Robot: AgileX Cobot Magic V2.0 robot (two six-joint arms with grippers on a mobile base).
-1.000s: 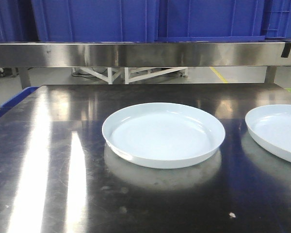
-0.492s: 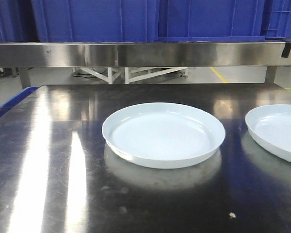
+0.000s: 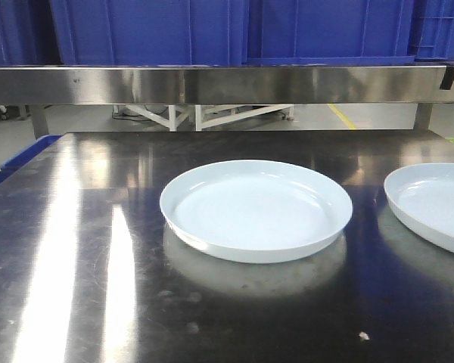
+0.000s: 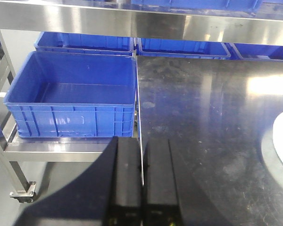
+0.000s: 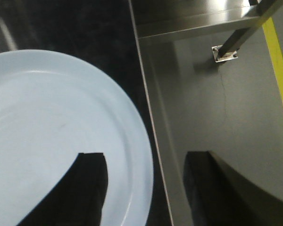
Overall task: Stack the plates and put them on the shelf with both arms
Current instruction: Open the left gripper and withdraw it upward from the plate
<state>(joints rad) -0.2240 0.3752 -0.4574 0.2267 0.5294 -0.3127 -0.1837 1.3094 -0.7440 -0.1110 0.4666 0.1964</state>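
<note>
Left gripper (image 4: 141, 188) hangs with its black fingers pressed together above the table's (image 4: 203, 94) left edge, a blue crate (image 4: 70, 94) at its 10 o'clock. From the front I see the centre plate (image 3: 256, 210) mid-table and the right plate (image 3: 435, 204) well apart at its 3 o'clock, so I judge stacking not yet begun. Right gripper (image 5: 146, 160) is spread wide, one finger over the right plate, the other out past the table edge, straddling the rim. Next move, as I read it: lower, pinch that rim, lift level, carry toward 9 o'clock onto the centre plate
</note>
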